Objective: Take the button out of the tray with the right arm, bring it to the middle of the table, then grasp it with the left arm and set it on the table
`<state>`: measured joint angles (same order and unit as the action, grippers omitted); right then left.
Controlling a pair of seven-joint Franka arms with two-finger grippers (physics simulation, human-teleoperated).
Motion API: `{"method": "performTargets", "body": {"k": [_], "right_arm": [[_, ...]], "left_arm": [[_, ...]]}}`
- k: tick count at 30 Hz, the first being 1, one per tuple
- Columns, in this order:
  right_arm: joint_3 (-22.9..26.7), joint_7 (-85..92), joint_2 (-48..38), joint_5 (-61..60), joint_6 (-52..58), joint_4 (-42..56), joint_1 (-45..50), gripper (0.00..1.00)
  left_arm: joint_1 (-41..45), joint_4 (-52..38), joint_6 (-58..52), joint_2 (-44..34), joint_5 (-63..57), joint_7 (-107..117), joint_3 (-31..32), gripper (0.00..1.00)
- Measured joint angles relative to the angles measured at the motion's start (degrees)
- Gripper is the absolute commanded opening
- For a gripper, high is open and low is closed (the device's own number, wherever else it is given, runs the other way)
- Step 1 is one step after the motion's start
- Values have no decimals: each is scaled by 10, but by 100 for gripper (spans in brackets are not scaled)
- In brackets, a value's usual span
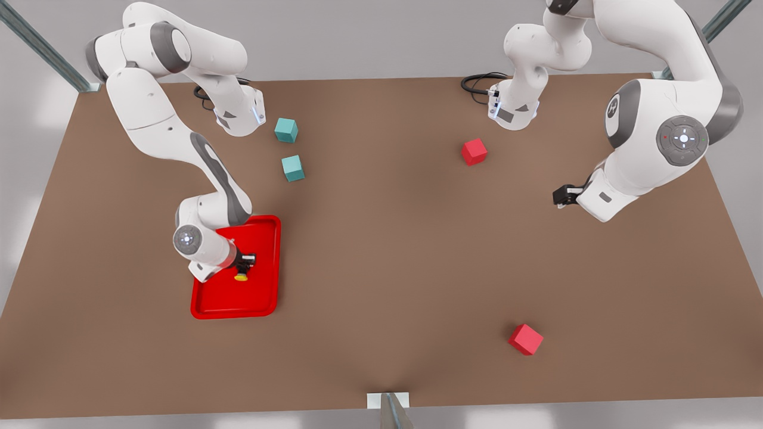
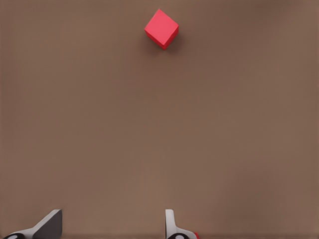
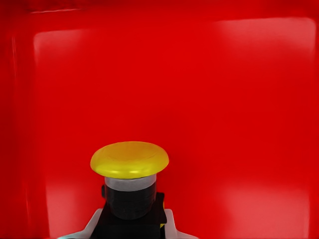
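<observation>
The button [image 1: 241, 276], yellow cap on a dark body, is in the red tray [image 1: 262, 298] on the front view's left. My right gripper [image 1: 244, 266] reaches down into the tray and is shut on the button's body. In the right wrist view the button [image 3: 129, 164] stands between the fingertips [image 3: 170, 226], with the tray floor [image 3: 209, 99] behind it. My left gripper [image 1: 562, 196] hangs open over the table [image 1: 387, 268] on the front view's right, holding nothing; the left wrist view shows its fingers [image 2: 172, 225] spread apart above bare tabletop.
Two teal cubes [image 1: 286, 130] [image 1: 292, 168] lie behind the tray. One red cube [image 1: 474, 151] sits at the back right of centre, another [image 1: 525, 339] near the front right. A red cube [image 2: 161, 28] lies ahead of the left gripper.
</observation>
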<state>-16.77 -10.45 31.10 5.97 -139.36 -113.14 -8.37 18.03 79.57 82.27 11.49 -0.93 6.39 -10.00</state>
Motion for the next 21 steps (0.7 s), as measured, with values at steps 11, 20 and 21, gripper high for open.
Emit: {"method": "performTargets", "body": {"k": [11, 20, 21], "right_arm": [[-31, -71, 83, -13, 128, 287, 242, 37], [39, -237, 325, -65, 183, 627, 532, 37], [48, -254, 338, -72, 185, 637, 541, 37]], "left_arm": [[5, 1, -3, 0, 0, 0, 0, 100], [5, 2, -3, 5, 0, 0, 0, 100], [5, 2, -3, 6, 0, 0, 0, 100]]}}
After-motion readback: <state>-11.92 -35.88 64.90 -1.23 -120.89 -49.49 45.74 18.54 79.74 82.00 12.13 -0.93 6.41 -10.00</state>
